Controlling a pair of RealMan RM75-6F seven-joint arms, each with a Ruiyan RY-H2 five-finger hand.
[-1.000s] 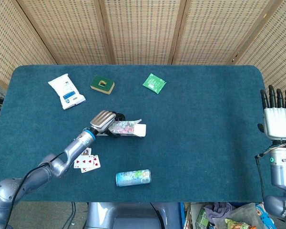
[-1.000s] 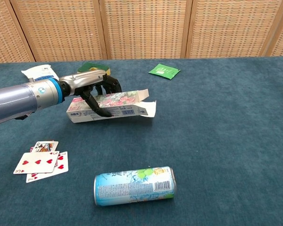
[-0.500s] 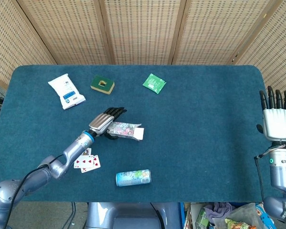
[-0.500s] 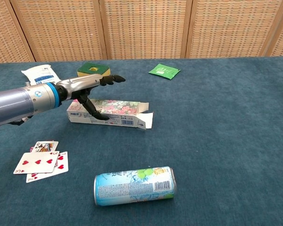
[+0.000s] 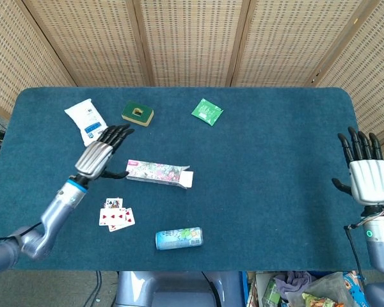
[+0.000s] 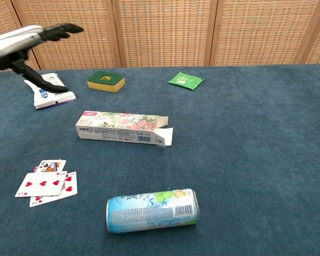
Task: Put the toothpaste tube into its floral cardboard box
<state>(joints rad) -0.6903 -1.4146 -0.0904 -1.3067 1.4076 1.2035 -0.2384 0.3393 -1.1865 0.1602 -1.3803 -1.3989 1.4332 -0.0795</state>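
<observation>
The floral cardboard box (image 5: 159, 173) (image 6: 120, 128) lies flat on the blue table, its open flap end pointing right. No toothpaste tube shows outside it; the inside of the box is hidden. My left hand (image 5: 100, 154) (image 6: 29, 41) hovers left of the box, raised above the table, fingers spread and empty, clear of the box. My right hand (image 5: 365, 175) is held level beyond the table's right edge, fingers apart, holding nothing; the chest view does not show it.
A drink can (image 5: 178, 238) (image 6: 152, 210) lies on its side near the front edge. Playing cards (image 5: 116, 216) (image 6: 45, 182) sit front left. A wipes pack (image 5: 88, 121), a green-and-yellow sponge (image 5: 137, 113) and a green sachet (image 5: 207, 111) lie along the back.
My left hand let go of the box, opened and pulled back left and upward. The box settled flat on the table. My right hand shifted slightly lower and spread its fingers.
</observation>
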